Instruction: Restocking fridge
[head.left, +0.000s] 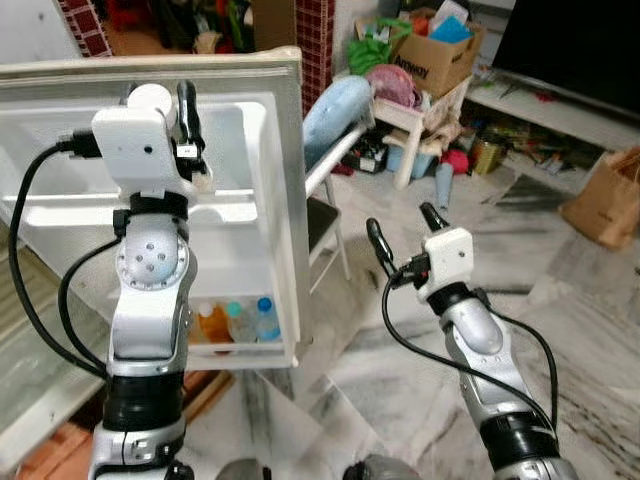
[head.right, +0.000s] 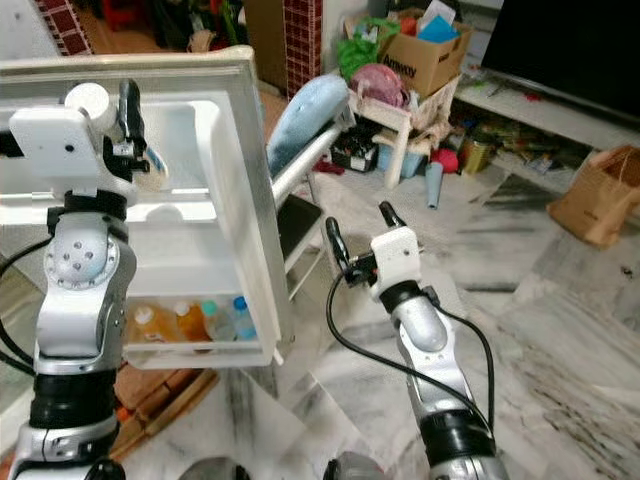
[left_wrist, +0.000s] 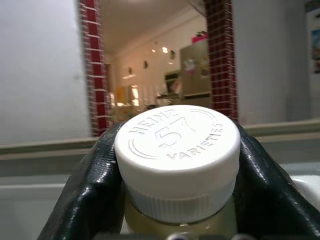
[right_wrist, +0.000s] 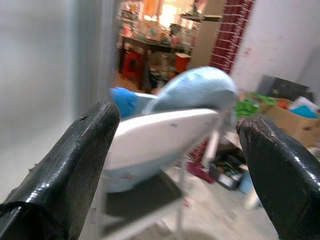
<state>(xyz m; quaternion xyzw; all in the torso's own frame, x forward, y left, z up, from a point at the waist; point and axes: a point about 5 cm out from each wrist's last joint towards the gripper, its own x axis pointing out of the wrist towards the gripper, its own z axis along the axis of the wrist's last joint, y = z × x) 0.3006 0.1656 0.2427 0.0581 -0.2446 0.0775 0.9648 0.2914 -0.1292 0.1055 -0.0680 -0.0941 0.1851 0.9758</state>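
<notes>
Left gripper (left_wrist: 175, 165) raised at open fridge door (head.left: 275, 150), fingers clamped on white-capped Heinz jar (left_wrist: 177, 160), jar level with upper door shelf (head.left: 235, 212). Step in hand, by judgement: placing jar. Lower door shelf (head.left: 250, 350) at near end holds bottles (head.left: 240, 322). Right gripper (head.left: 405, 235) hovers right, fingers apart, empty. Next move calls for lowering jar onto shelf, then release.

Head stereo pair downward over both arms and fridge door (head.left: 250, 200); wrist cameras close along each pincer's fingers.
</notes>
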